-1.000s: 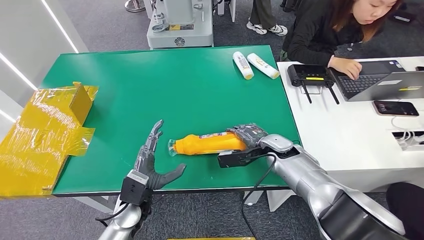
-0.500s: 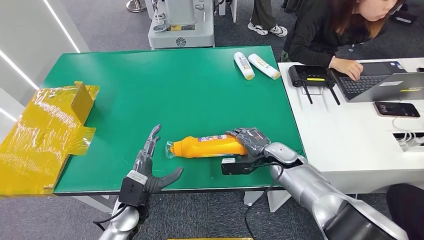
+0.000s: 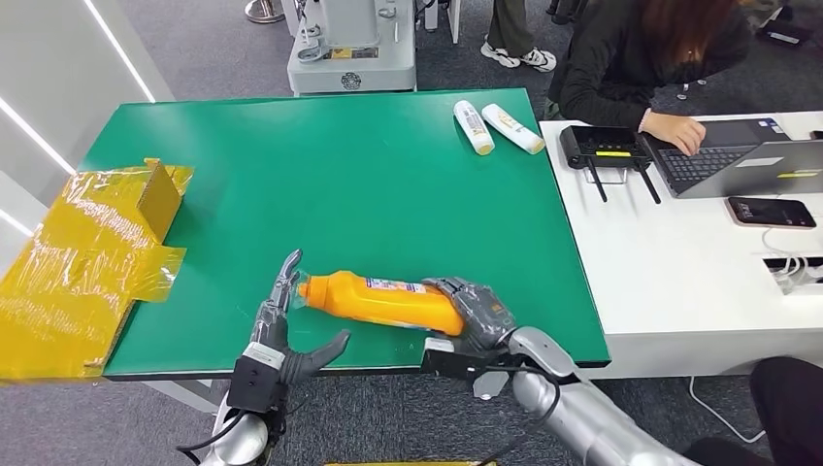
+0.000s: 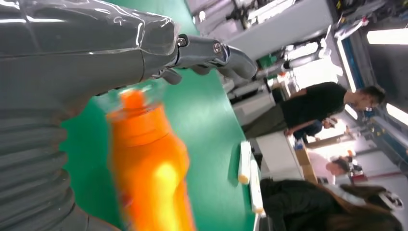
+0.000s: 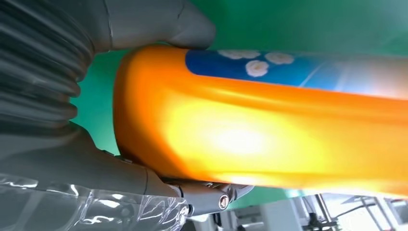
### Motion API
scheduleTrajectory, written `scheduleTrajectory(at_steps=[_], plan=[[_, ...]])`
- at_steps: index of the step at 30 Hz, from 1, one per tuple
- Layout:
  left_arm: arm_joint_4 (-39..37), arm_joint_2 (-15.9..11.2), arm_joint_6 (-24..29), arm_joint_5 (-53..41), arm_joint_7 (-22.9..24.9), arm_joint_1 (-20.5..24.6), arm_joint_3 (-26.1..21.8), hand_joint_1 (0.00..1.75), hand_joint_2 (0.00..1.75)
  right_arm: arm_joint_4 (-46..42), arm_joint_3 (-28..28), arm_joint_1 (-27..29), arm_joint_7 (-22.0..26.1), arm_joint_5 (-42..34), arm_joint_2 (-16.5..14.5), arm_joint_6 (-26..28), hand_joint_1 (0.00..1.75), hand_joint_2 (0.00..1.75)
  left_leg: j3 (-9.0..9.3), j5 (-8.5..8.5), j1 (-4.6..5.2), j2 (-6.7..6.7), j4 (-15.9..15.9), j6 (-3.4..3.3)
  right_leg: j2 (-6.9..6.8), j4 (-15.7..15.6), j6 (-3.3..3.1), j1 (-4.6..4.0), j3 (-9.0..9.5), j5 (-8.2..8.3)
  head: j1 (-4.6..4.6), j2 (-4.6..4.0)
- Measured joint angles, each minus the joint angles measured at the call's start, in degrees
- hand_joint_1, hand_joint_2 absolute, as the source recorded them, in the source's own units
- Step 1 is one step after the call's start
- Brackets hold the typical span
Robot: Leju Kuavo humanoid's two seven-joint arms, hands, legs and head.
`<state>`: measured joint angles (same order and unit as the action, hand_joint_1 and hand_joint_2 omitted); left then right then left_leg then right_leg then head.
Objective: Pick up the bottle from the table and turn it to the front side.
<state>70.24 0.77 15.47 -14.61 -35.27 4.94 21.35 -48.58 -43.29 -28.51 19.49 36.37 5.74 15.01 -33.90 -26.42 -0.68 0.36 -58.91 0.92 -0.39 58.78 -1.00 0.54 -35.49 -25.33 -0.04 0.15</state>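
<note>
Right hand (image 3: 477, 313) grips the base end of the orange bottle (image 3: 380, 301), fingers wrapped over it; the right wrist view shows the thumb (image 5: 159, 21) and fingers (image 5: 202, 192) clasping the bottle's (image 5: 260, 139) rounded bottom. That bottle lies roughly level near the front edge of the green desk (image 3: 340, 165), its cap end pointing toward the left hand (image 3: 277, 325) and a blue-and-white label facing up. Whether it rests on the desk or is raised off it, I cannot tell. Left hand holds nothing: its fingers (image 3: 284, 282) stand up and apart beside the cap, the thumb spread wide; whether they touch the cap is unclear.

At the far right corner of the desk lie two white tubes (image 3: 495, 126), side by side. One crumpled yellow box wrapped in film (image 3: 87, 252) hangs over the left edge. A white desk (image 3: 670, 262) adjoins on the right, carrying one black router (image 3: 607, 148), one laptop (image 3: 747, 163) and one phone (image 3: 767, 211). One person (image 3: 641, 58) sits there typing. Grey floor surrounds everything, with one grey machine base (image 3: 349, 49) beyond.
</note>
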Motion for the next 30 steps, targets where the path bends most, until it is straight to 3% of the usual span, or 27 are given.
scheduleTrajectory(at_steps=[7,12,16,18,25,30], plan=[[2.0,0.92,1.8,-2.04,-0.36,-1.28,-1.66,0.0,1.75,-7.23,4.57,7.68,0.02,-0.87,0.37,-0.3,1.75,1.75,-0.02,-0.05,0.01,0.03,0.01,0.02,0.02,-0.01,0.0,0.0,-0.02,-0.02,0.0,0.01],[3.75,1.62,9.79,-4.88,-3.87,-2.19,-3.04,0.0,1.75,-8.66,7.28,9.46,1.69,-5.78,0.37,-3.7,1.75,1.75,-0.02,-0.04,0.01,0.03,0.01,0.02,0.01,-0.01,0.0,0.01,-0.01,-0.01,0.0,0.0],[6.02,1.81,21.56,-9.95,-4.62,-2.62,-3.16,0.0,1.75,-8.47,8.23,9.59,2.82,-8.45,0.13,-6.45,1.75,1.75,-0.01,-0.04,0.0,0.03,0.01,0.02,0.02,-0.01,-0.01,0.0,-0.01,-0.01,-0.01,0.0],[7.02,2.02,23.73,-11.42,-4.69,-2.75,-3.16,0.0,1.75,-8.24,8.41,9.6,3.08,-9.34,-0.11,-7.28,1.75,1.75,-0.01,-0.04,0.0,0.01,0.01,0.02,0.0,-0.01,-0.01,0.0,-0.01,-0.01,0.0,0.01],[6.91,2.93,15.96,-3.21,-3.71,-2.71,-3.16,0.0,1.75,-8.01,9.65,10.72,6.0,-13.11,-0.69,-7.19,1.75,1.75,-0.01,-0.05,0.01,0.03,0.0,0.02,0.02,-0.02,0.0,0.01,-0.02,-0.02,0.0,-0.01],[6.28,3.04,3.17,5.93,-0.44,-2.39,-3.16,0.0,1.75,-10.53,12.04,12.93,10.55,-16.72,-1.42,-1.95,1.75,1.75,-0.02,-0.05,0.01,0.04,0.0,0.02,0.02,-0.03,0.0,0.01,-0.02,-0.02,-0.01,-0.01]])
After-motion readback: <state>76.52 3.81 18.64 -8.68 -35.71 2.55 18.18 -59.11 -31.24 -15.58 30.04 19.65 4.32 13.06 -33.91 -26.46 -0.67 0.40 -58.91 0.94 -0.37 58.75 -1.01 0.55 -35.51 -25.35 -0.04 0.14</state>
